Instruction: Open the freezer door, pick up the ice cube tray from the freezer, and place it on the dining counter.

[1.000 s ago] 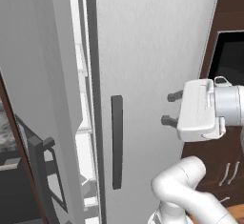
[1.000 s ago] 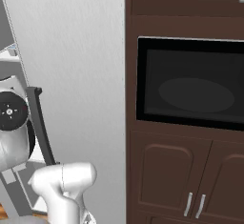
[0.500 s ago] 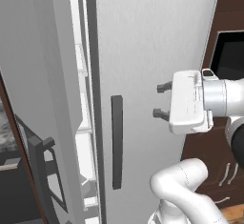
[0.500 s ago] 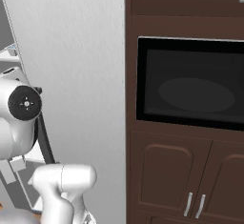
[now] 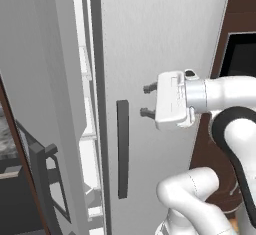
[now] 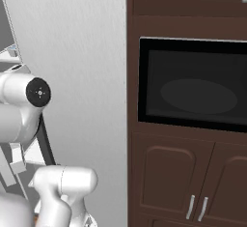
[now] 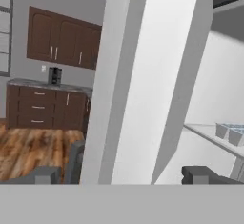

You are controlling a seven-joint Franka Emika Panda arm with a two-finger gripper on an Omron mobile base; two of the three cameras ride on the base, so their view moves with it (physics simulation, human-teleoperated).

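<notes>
- The end effector [image 5: 146, 99] has its two dark fingers spread wide and holds nothing. It points left across the plain grey door [image 5: 160, 39], level with the top of that door's dark vertical bar handle [image 5: 122, 149] and just to its right, touching neither handle nor door as far as the left base view shows.
- In the hand view the two dark fingertips [image 7: 202, 174] rise far apart at the bottom, with only the edge of the swung-out door panel between them.
- The freezer door [image 5: 35, 94] stands open, swung out to the left in the left base view; its dark-grey bar handle [image 5: 42, 179] shows low on its outer face.
- The freezer [image 5: 87, 129] is open to view as a narrow white-lined slot between the two doors, with white shelves stacked one above another.
- On a white shelf [image 7: 209, 135] at the right of the hand view sit small pale grey-blue cubes in a row, which look like the ice cube tray [image 7: 231, 132]; only its near end shows.
- To the right of the fridge, dark brown cabinets [image 6: 193, 173] frame a black built-in oven [image 6: 193, 83].
- The hand view also takes in a wooden floor [image 7: 33, 151] and brown cabinets [image 7: 62, 39] across the room.
- No brand, label or readable writing shows anywhere.
</notes>
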